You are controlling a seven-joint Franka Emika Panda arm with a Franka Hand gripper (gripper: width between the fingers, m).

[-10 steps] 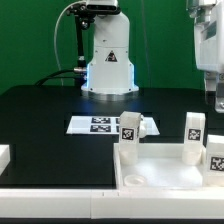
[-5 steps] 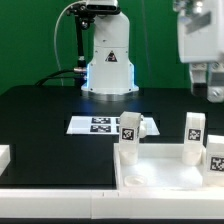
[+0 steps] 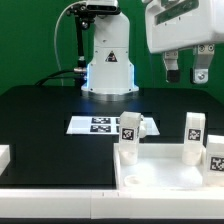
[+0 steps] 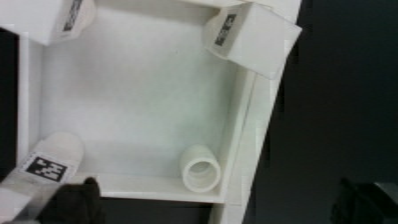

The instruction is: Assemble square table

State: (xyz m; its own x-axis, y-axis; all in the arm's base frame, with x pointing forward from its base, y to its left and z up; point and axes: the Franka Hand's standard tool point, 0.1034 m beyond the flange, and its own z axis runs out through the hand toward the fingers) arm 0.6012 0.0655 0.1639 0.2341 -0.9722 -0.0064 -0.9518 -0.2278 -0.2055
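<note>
The gripper (image 3: 186, 72) is hovering open-jawed and empty over the table top (image 3: 160, 172) at the worktop (image 3: 40, 112) edge opposite the robot base (image 3: 108, 62); three legs (image 3: 129, 135) are standing, fetching a fourth looks next.

The exterior view's right edge cuts off one leg (image 3: 216, 152) and the square table's top (image 3: 165, 171); the wrist view is blurred.

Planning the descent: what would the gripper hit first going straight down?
Likely the bare floor of the top, which fills the wrist view. In the exterior view the gripper, jaws open, hangs above a standing leg; depth is unclear, so that leg might come first.
</note>
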